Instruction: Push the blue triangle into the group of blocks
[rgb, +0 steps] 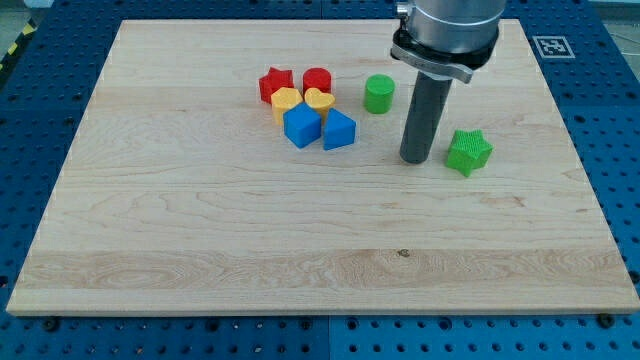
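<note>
A grey metallic cylindrical housing (447, 22) is being shown at the view's top, ringed below by a black collar (430, 62). A straight dark rod is being extended downward, ending at my tip (416, 159).

Illumination was bright, even and diffuse, apparently from overhead. The wooden surface (300, 230) showed no glare. Blocks cast only short, soft shadows. Focus was sharp throughout; slight perspective narrowing appeared toward the view's top.
</note>
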